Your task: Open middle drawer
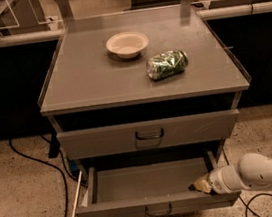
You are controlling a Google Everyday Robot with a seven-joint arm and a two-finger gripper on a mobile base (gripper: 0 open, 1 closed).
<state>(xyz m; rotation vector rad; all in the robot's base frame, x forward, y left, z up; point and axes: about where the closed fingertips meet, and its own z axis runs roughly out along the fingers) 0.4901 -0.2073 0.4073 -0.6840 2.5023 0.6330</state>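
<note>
The middle drawer (115,210) is the grey one pulled out under the closed upper drawer (95,142). Its shallow tray is empty, and its front panel carries a small dark handle (158,211). My gripper (200,186) comes in from the right on a white arm (258,173). Its tip sits at the drawer's right front corner, just inside the front panel. I cannot tell whether it touches the panel.
On the cabinet top (82,82) stand a white bowl (127,44) and a crumpled green bag (166,64). A black cable (60,176) runs over the speckled floor to the left. A white strip (74,205) leans by the drawer's left side. Dark counters stand behind.
</note>
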